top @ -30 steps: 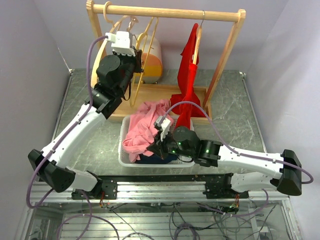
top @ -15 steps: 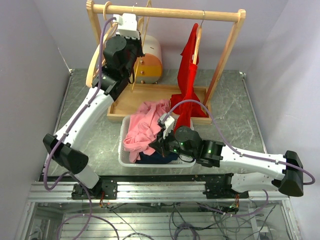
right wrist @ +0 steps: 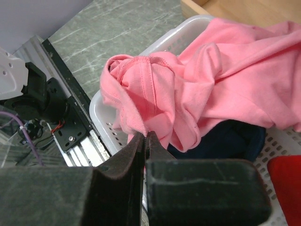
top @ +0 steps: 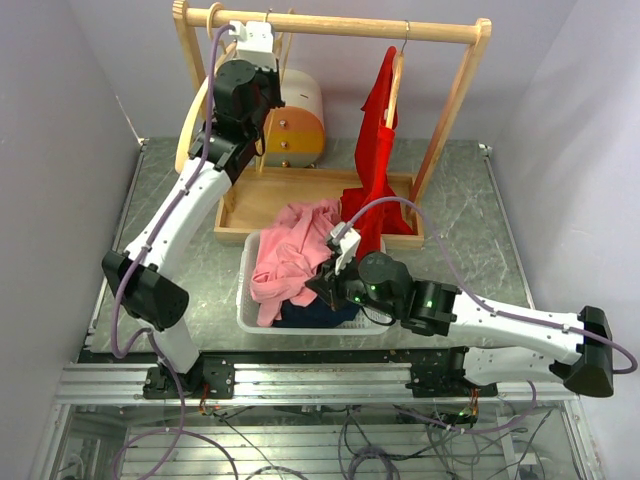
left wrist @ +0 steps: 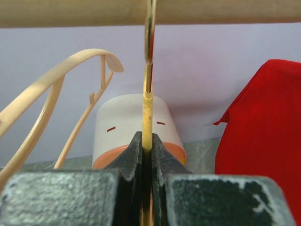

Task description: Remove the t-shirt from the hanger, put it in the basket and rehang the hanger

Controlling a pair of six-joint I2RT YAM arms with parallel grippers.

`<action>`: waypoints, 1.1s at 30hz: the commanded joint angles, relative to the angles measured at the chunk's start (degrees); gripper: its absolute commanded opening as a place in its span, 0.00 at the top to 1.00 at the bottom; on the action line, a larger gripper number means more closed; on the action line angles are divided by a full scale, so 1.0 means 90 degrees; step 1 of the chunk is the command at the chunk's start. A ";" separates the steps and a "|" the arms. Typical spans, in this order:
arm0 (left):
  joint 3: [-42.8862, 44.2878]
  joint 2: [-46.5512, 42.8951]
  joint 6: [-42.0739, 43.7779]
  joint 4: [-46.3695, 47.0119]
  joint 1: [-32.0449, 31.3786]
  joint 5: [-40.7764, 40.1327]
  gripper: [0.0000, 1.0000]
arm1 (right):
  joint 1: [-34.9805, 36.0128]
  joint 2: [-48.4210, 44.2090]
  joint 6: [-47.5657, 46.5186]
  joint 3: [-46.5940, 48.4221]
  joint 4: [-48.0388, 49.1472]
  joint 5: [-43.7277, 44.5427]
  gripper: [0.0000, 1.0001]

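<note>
A pink t-shirt (top: 293,252) lies crumpled in a white basket (top: 246,300), over a dark garment (right wrist: 225,141); it fills the right wrist view (right wrist: 197,80). My right gripper (top: 325,285) is shut on a fold of the pink t-shirt (right wrist: 145,134) above the basket. My left gripper (top: 262,75) is raised to the wooden rail (top: 340,25) and is shut on a bare wooden hanger (left wrist: 147,117), whose metal hook (left wrist: 150,33) is over the rail (left wrist: 70,12). A red t-shirt (top: 378,150) hangs on another hanger (top: 397,75) at the right.
One more bare wooden hanger hangs at the rail's left end. A white and orange container (top: 295,120) stands behind the rack. The rack's wooden tray base (top: 270,200) lies behind the basket. Purple walls close in on both sides.
My left gripper has moved level near the rail, carrying the bare hanger until its hook is over the rail. My right gripper has shifted slightly right with the pink t-shirt.
</note>
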 commanded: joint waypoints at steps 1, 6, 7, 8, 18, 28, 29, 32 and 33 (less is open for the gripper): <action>-0.0333 -0.0104 -0.0187 0.0124 0.0119 0.0163 0.93 | 0.0009 -0.0324 -0.0017 0.0254 -0.0252 0.0502 1.00; -0.0950 -0.0445 -0.0262 0.0359 0.0157 0.0090 0.76 | 0.0008 -0.0608 -0.0275 0.0791 -0.0811 0.1114 1.00; -0.1028 -0.0523 -0.0274 0.0392 0.0164 0.0076 0.70 | 0.0005 -0.0652 -0.0352 0.0974 -0.0953 0.1266 1.00; -0.1105 -0.0615 -0.0270 0.0412 0.0159 0.0074 0.64 | 0.0009 -0.0686 -0.0445 0.1201 -0.1049 0.1401 1.00; -0.1804 -0.1541 -0.0548 0.0633 0.0161 0.0240 0.21 | 0.0002 -0.0320 -0.1735 0.3248 -0.1046 0.1528 1.00; -0.2717 -0.2764 -0.1327 0.0389 0.0158 0.0934 0.16 | 0.0004 0.0777 -0.2378 0.5888 -0.1268 0.0320 1.00; -0.2809 -0.2883 -0.1428 0.0379 0.0158 0.1021 0.16 | 0.0003 0.0897 -0.2423 0.6217 -0.1308 0.0175 1.00; -0.3043 -0.3192 -0.1660 0.0389 0.0158 0.1383 0.17 | 0.0007 0.1207 -0.2564 0.7136 -0.1498 -0.0200 1.00; -0.3084 -0.3280 -0.1691 0.0392 0.0159 0.1458 0.17 | 0.0009 0.1293 -0.2605 0.7410 -0.1544 -0.0300 1.00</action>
